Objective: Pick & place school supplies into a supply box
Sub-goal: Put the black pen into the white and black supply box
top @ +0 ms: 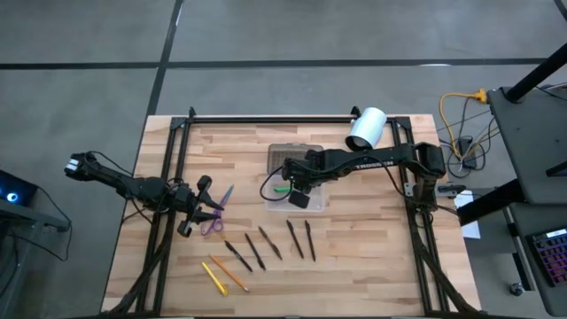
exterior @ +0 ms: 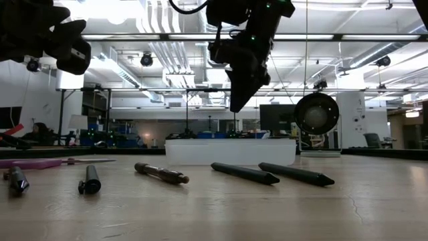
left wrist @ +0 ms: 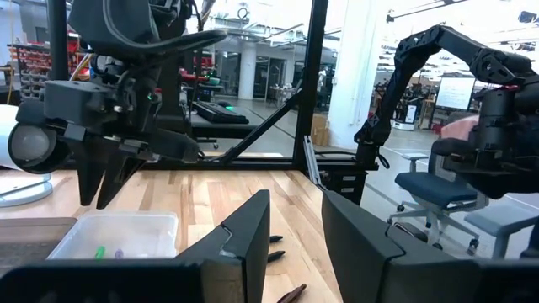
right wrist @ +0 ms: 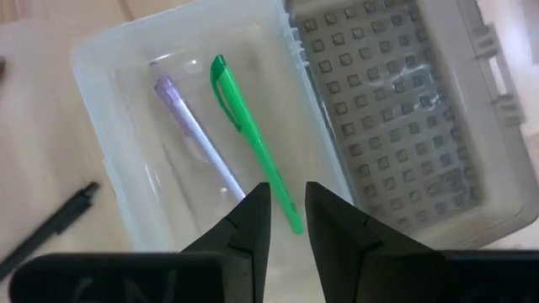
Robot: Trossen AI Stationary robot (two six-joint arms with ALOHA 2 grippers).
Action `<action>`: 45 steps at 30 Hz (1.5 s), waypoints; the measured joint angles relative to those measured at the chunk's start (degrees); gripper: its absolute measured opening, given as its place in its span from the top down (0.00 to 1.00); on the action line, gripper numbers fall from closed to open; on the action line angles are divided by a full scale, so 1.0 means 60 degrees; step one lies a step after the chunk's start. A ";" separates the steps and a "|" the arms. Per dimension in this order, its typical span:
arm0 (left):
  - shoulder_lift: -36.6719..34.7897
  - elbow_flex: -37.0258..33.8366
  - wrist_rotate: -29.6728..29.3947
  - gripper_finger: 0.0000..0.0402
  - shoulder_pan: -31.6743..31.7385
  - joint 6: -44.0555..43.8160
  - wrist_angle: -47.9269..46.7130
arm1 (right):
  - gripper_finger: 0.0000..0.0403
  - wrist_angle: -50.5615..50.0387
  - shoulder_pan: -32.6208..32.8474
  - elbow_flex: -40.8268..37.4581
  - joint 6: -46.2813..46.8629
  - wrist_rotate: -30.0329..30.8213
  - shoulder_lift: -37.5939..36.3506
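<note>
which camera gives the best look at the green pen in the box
The right wrist view: the green pen lies in full sight inside the box. The high and left wrist views show only a green speck; the low view hides it.

We see a grey concrete floor (top: 80,35) crossed by dark seams around the pale wood-plank worktop (top: 372,266). At three o'clock stands a dark desk (top: 532,133) with cables. Beyond, ceiling pipes (exterior: 160,47) and bright lights fill the workshop.

Clear supply box (right wrist: 109,168) open, lid (right wrist: 396,109) flipped back; green pen (right wrist: 253,143), purple pen (right wrist: 198,135) inside.
</note>
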 joint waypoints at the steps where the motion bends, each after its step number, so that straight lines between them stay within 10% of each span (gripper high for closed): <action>1: 0.0000 0.0002 0.0001 0.76 -0.0002 0.0002 0.0003 | 0.83 0.0000 -0.0004 0.0000 0.0152 -0.0141 0.0000; 9: 0.0000 -0.0001 -0.0001 0.76 0.0002 -0.0001 0.0002 | 0.83 0.0000 0.0045 0.0000 0.0738 -0.2134 0.0000; 45: 0.0004 -0.0001 0.0002 0.76 0.0000 0.0003 0.0001 | 0.83 -0.0012 0.0796 0.0000 0.1900 -0.2950 0.0000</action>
